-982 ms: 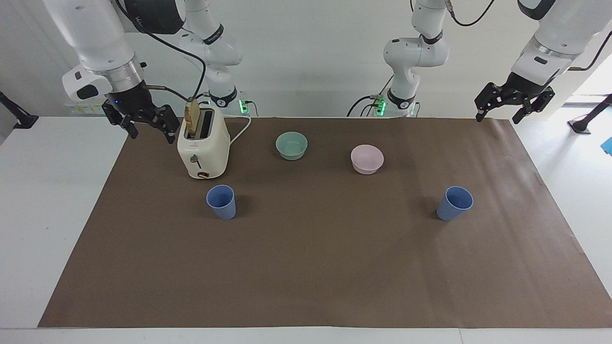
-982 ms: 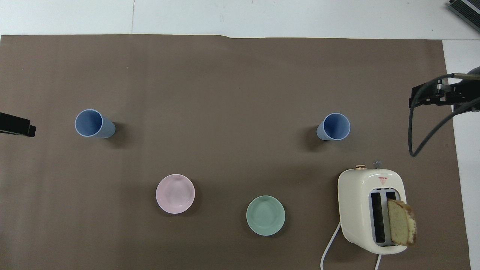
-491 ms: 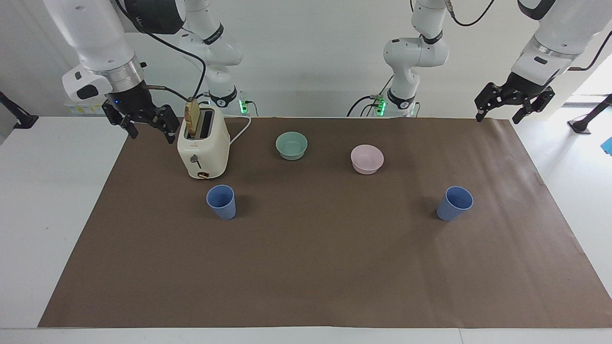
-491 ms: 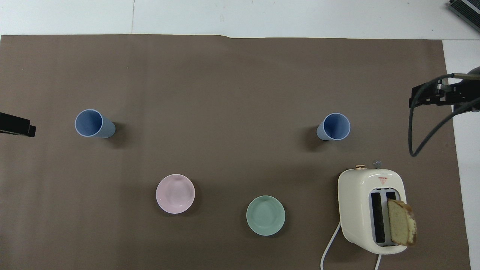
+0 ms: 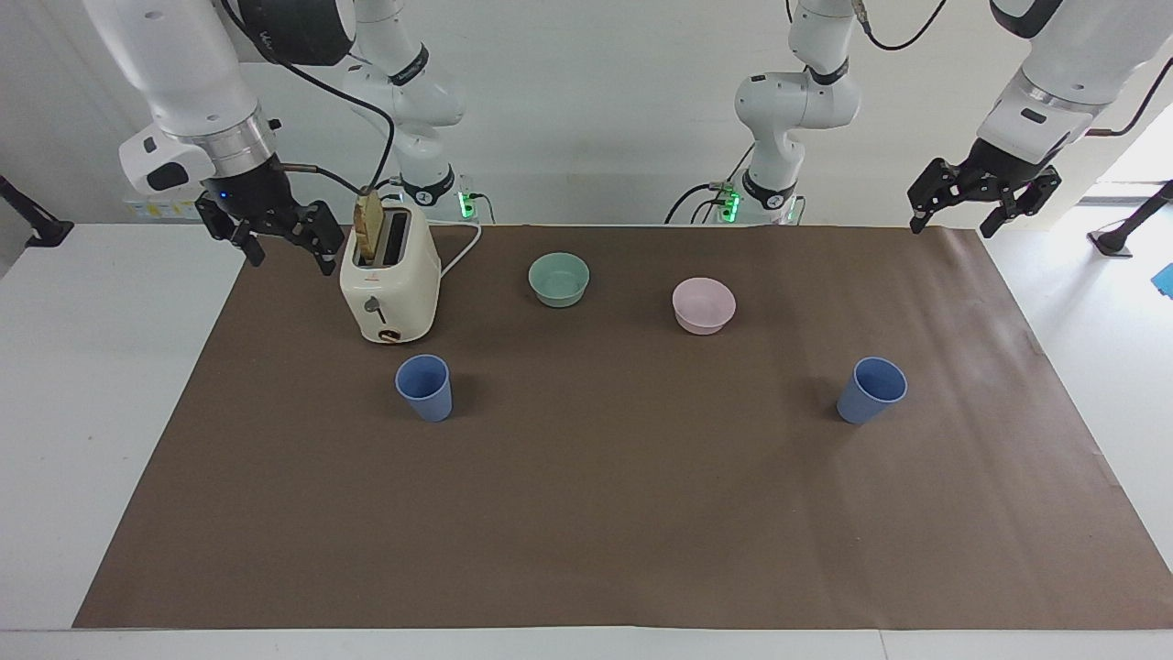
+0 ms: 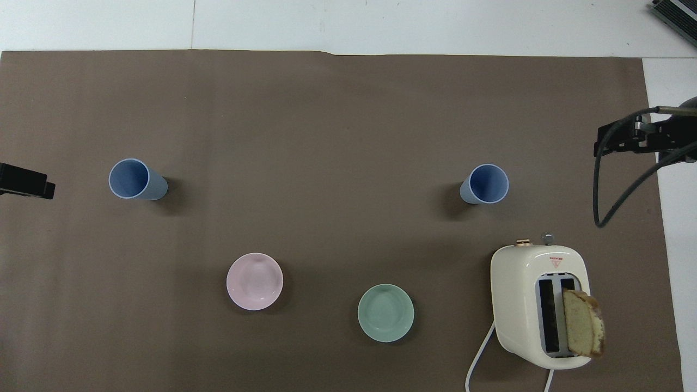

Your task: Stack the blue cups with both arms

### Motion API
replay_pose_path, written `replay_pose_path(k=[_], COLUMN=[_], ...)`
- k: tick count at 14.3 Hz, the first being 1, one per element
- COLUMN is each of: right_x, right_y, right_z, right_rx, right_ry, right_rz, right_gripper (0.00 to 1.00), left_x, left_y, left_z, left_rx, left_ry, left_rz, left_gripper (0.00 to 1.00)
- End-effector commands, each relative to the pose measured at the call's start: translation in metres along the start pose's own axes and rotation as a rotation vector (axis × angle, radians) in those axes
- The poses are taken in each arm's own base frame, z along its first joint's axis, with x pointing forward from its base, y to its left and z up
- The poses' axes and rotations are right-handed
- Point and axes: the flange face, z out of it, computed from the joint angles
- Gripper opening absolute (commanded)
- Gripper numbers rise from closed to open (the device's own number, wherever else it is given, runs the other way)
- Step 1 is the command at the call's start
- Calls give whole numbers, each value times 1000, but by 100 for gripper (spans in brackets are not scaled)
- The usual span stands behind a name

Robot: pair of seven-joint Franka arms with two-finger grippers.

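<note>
Two blue cups (image 5: pixel 424 387) (image 5: pixel 871 390) upright, empty, well apart, toaster (image 5: pixel 389 284) holding bread (image 5: pixel 369 229)

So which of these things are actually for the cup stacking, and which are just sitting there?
For the job:
- blue cup in front of the toaster
- blue cup toward the left arm's end
- left gripper, open
- right gripper, open

Just lying about:
- toaster with bread slice
- teal bowl
- pink bowl

Two cups stood upright on the mat (image 5: pixel 586 513), well apart. One cup (image 5: pixel 424 387) was toward the right arm's end, the other cup (image 5: pixel 871 390) toward the left arm's end. A toaster (image 5: pixel 389 284) stood nearer to the robots than the first cup, with a slice of bread (image 5: pixel 368 229) in its slot. Two bowls (image 5: pixel 559 279) (image 5: pixel 704 305) sat beside each other between the cups, nearer to the robots.
</note>
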Motion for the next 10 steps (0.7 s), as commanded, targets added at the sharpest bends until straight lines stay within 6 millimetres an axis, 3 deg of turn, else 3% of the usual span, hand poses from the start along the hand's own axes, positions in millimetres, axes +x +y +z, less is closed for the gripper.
replay_pose_path(k=[1,10], right_x=[-5,-4], right_y=[1,0], right_z=[-1,-1], right_rx=[17,17], right_ry=[1,7], right_rz=[20,17], right_gripper=[100,100], left_x=[-4,-6], left_y=[5,-2], left_z=[-5,0], left_rx=[-11,-10], left_ry=[8,31], left_rz=[9,-2], left_gripper=[100,100])
